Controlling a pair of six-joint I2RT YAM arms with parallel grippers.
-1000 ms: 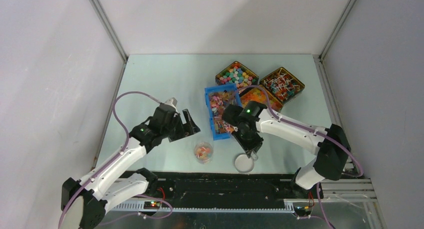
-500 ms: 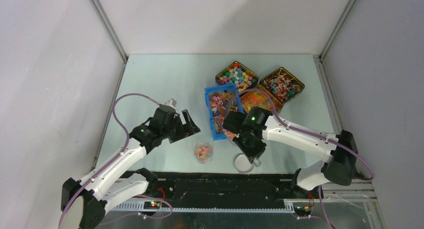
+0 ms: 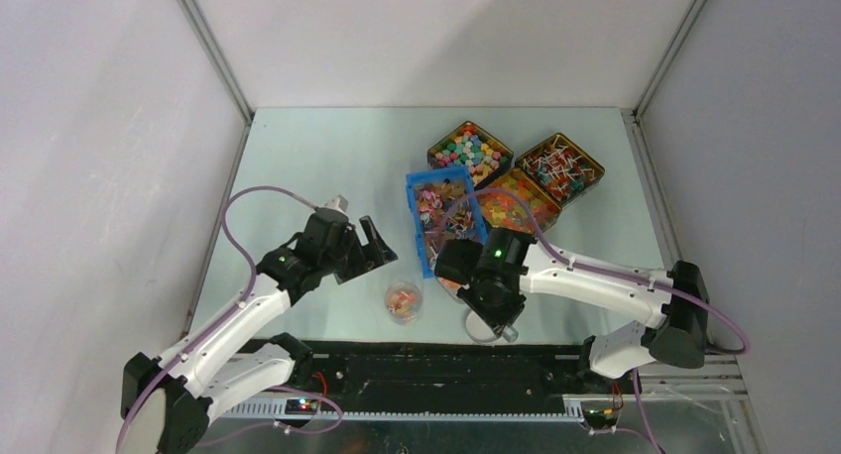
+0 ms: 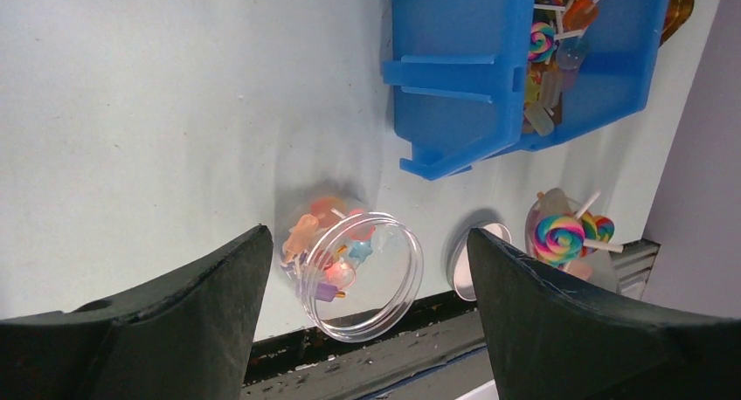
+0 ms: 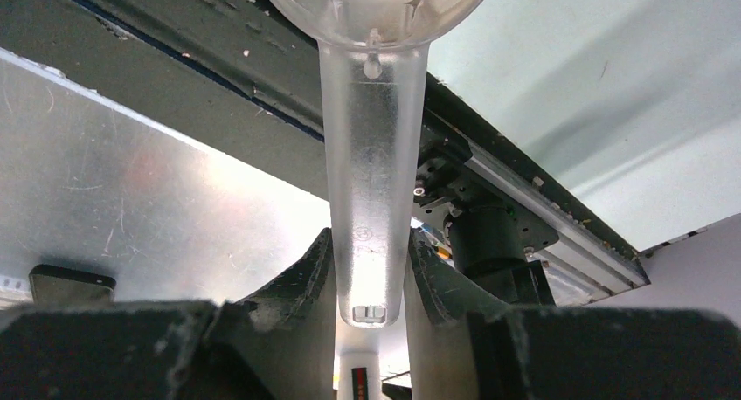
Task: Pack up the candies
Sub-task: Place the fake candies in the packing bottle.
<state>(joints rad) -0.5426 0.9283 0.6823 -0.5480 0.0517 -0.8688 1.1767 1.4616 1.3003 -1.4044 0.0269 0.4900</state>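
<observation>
A clear jar (image 3: 403,301) lies near the front edge with a few candies (image 4: 328,243) in orange, pink and red inside; in the left wrist view its open mouth (image 4: 363,276) faces the camera. More mixed sweets fill the blue bin (image 3: 436,226). My left gripper (image 3: 375,244) hovers open just left of the jar, its jaws (image 4: 367,238) wide apart with nothing between them. My right gripper (image 5: 371,243) is shut on the handle of a clear plastic scoop (image 5: 371,155). The scoop's bowl (image 4: 564,241) carries a rainbow lollipop and other sweets, right of the jar.
The jar's round white lid (image 4: 476,260) lies flat beside the scoop, mostly under my right gripper (image 3: 501,320) in the top view. Three amber trays (image 3: 470,147) of sweets stand behind the blue bin. The black rail (image 3: 436,365) runs along the front edge.
My right arm has drawn back from the blue bin toward the front edge, bringing the scoop over the lid and closer to the jar. The left arm has stayed put.
</observation>
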